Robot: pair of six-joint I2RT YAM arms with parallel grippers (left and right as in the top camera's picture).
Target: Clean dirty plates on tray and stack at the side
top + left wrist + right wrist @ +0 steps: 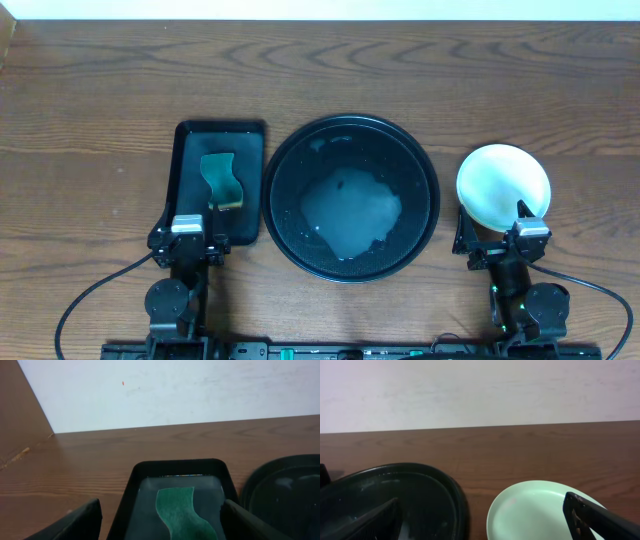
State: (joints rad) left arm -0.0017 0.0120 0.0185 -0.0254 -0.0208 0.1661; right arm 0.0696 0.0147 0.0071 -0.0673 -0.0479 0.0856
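Seemingly final step done: I see no plates on tray [295, 165], only puddle. One plate at right on counter. Left claw [161, 506] and right claw [481, 500] wide, empty. Next: I'd just retract.

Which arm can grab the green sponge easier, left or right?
Left. The left pincer is open at the near edge of the small rectangular tray, with the sponge just ahead. The right pincer is by the pale plate, to the right of the round tray.

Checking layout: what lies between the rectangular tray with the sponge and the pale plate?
Only the round black tray, wet inside; the overhead view shows it.
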